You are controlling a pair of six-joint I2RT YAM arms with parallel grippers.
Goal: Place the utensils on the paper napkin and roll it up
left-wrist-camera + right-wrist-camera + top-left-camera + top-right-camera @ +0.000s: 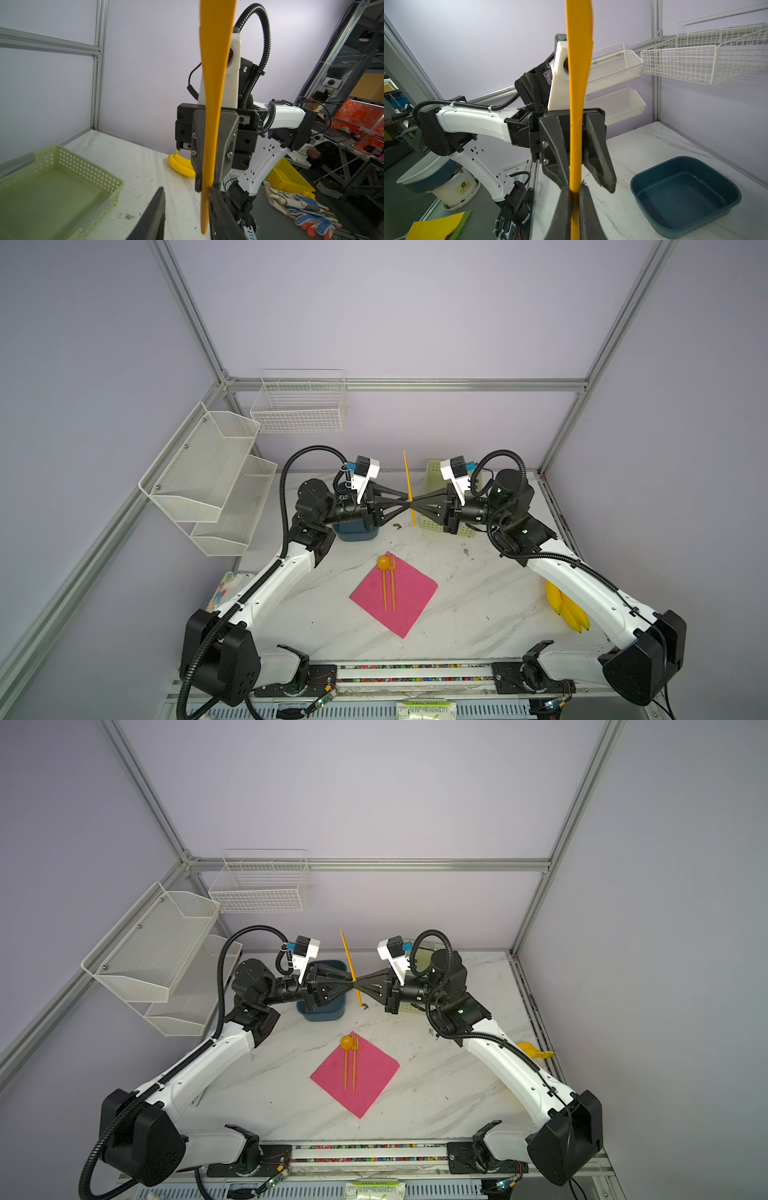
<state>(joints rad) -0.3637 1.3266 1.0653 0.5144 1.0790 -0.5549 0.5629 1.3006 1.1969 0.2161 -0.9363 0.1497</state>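
**Left wrist view.** The orange knife (pixel 209 124) is standing nearly upright closest to the lens, its upper end running off the frame. The left end effector (pixel 187 199) is standing released, its fingers (pixel 153 214) apart with the knife between them. The right end effector (pixel 205 185) is facing it from behind the knife. One green basket (pixel 52 187) is being cut off at the frame edge, and a bunch of bananas (pixel 180 166), count unclear, is showing only in part.

**Right wrist view.** The right end effector (pixel 575 187) is clenching the knife, whose top is out of frame. The left end effector is gaping around it. One blue tub (pixel 687 159) is resting on the surface (pixel 643 149).

**Both top views.** The left arm (pixel 270 593) and right arm (pixel 582 593) are meeting above the white marbled surface, hiding most of the green basket and blue tub. There are three utensils. The knife is aloft, while one spoon (pixel 383 562) and one fork (pixel 392 585) are lying side by side on the single pink napkin (pixel 409 601), spread flat mid-surface. Lilac walls (pixel 415 323) are carrying a wire basket (pixel 299 406) and a two-tier mesh shelf (pixel 208 472).
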